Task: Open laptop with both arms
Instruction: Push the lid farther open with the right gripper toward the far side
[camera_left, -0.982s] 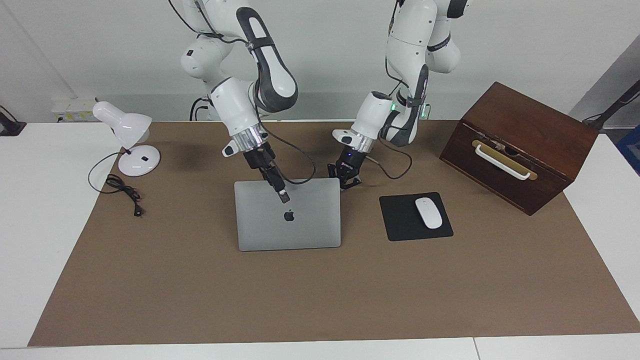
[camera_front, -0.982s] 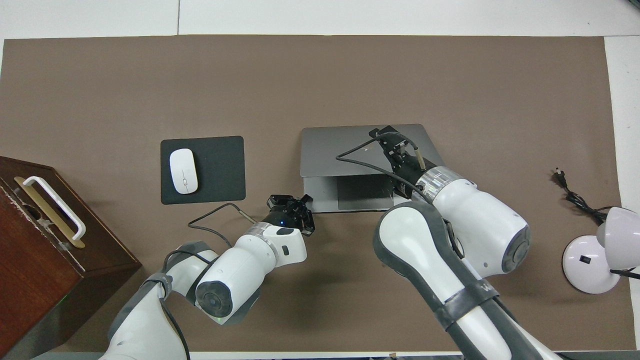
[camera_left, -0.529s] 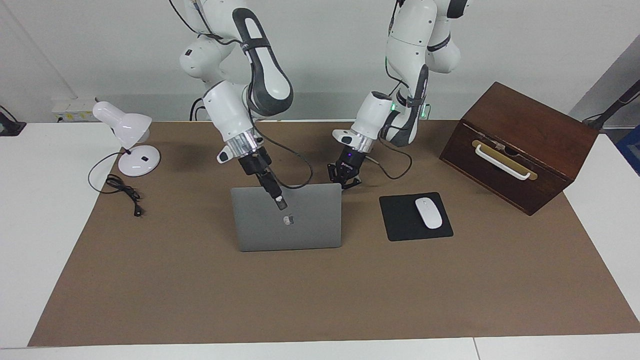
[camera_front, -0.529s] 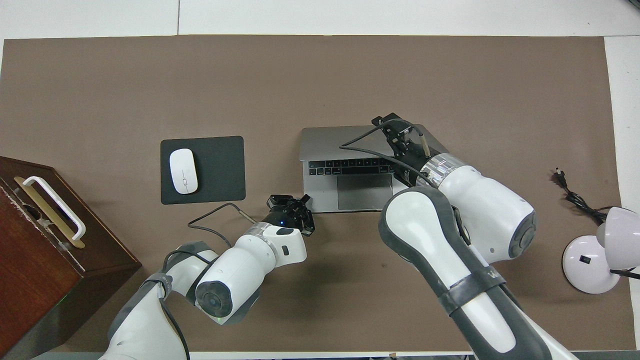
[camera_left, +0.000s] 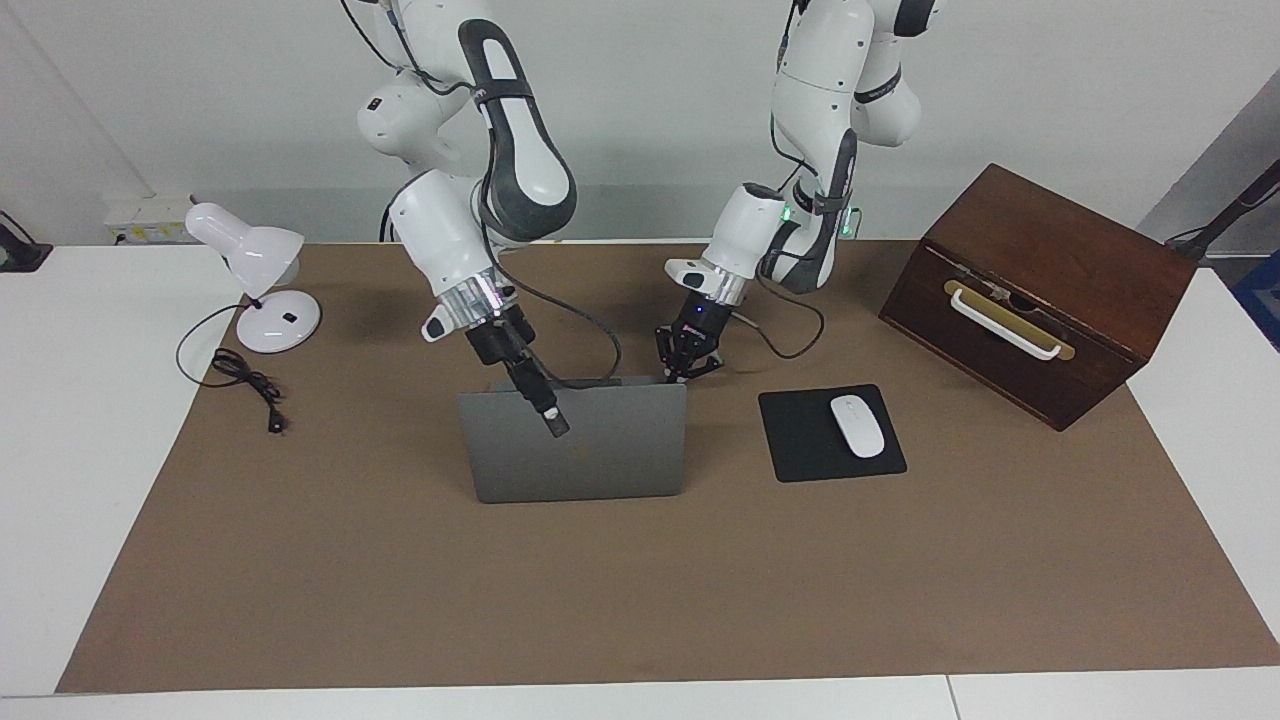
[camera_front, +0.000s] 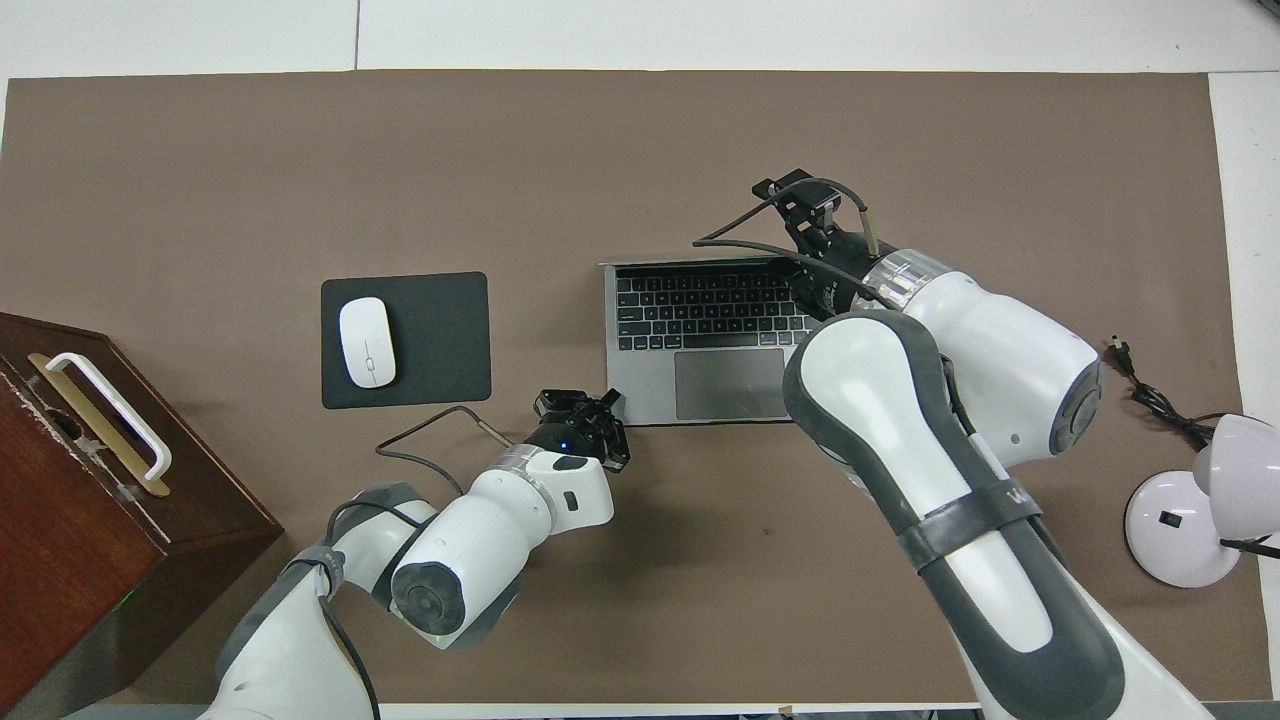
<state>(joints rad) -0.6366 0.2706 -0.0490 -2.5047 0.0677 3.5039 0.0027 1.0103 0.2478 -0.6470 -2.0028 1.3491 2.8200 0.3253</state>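
Swings the laptop (camera_left: 575, 450) lid from low to about upright with the right pincer (camera_left: 548, 418) at its top edge, grip impossible to tell, holds the left pincer (camera_left: 688, 362) closed tight and empty by the base's corner, mid-tabletop (camera_left: 400, 580) beside the mouse pad (camera_left: 800, 440), leaves opening nearly done.

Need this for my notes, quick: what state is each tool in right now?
Left tool: shut, holding nothing, pressed on the laptop base corner.
Right tool: at the raised lid; cannot be told.
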